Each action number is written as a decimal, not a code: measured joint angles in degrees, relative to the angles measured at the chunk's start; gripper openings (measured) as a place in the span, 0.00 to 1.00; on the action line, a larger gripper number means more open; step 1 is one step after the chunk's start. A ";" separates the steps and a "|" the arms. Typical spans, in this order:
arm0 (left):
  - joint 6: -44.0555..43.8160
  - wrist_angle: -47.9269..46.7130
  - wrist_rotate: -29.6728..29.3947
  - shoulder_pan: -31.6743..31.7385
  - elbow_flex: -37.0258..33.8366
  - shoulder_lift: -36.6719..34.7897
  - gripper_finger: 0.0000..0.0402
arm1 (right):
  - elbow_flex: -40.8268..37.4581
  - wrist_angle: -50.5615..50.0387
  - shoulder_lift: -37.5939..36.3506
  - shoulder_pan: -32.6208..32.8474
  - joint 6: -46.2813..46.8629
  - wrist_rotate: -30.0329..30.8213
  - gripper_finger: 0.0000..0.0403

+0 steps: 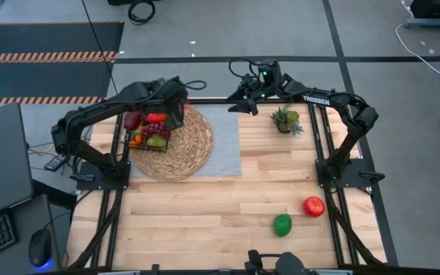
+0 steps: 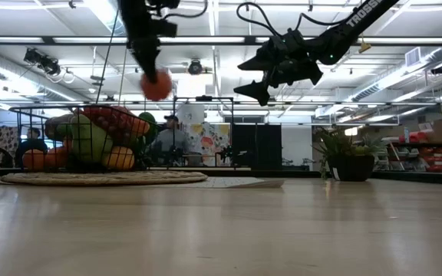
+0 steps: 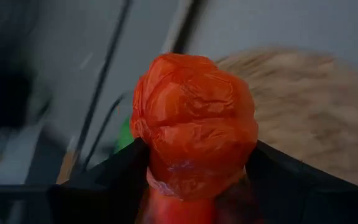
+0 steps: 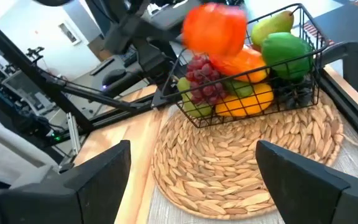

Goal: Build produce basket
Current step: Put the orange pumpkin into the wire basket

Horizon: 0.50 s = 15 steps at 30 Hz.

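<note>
Overhead, table-level and right wrist views share the basket (image 1: 150,137); left wrist looks close.

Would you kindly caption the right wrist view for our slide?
Left gripper holds an orange-red fruit above the filled basket on the woven mat.

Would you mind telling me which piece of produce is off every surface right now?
The orange-red fruit gripped in the left end effector, hanging above the basket; the rest lie in it or on the table.
</note>
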 joint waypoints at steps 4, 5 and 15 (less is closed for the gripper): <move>-9.95 -6.49 -10.56 2.84 0.00 0.00 0.63 | 0.00 -0.02 -0.02 0.37 -0.33 0.81 0.87; -11.94 -7.32 -12.23 3.71 0.00 0.00 0.63 | 0.00 -0.02 -0.02 0.59 -0.55 1.35 0.87; -18.90 -7.84 -6.95 13.54 -0.07 1.05 0.67 | 0.00 -1.06 -0.04 2.23 -4.24 3.38 0.87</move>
